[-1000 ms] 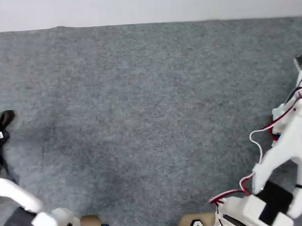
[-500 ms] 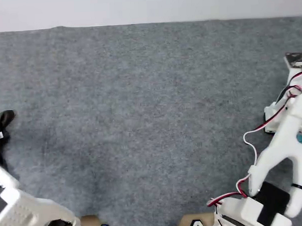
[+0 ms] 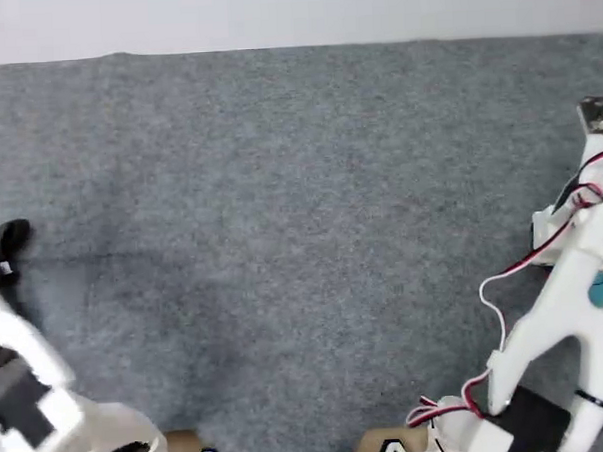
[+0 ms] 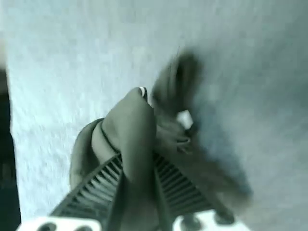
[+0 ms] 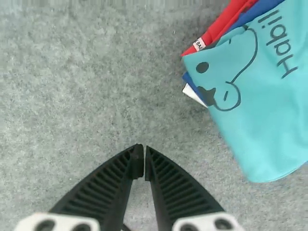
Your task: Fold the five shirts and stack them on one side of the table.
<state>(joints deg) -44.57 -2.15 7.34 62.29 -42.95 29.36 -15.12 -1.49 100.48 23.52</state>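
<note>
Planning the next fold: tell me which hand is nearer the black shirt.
Left. The left hand is shut on the black shirt; the right hand is across the table, beside the teal shirt.

Dark crumpled shirt point(image 4: 180, 82) is smearing into blur in the left wrist view. It's draping over the left tool point(image 4: 138, 101), hiding the tips. In high view it's getting cut by the view's left edge, w/ the white left arm point(image 3: 29, 398) covering its lower part. Turquoise printed folded shirt point(image 5: 260, 110) is running off frame & burying the blue shirt point(image 5: 260, 9) & red shirt point(image 5: 224, 21). Just slivers are peeking out.
</note>
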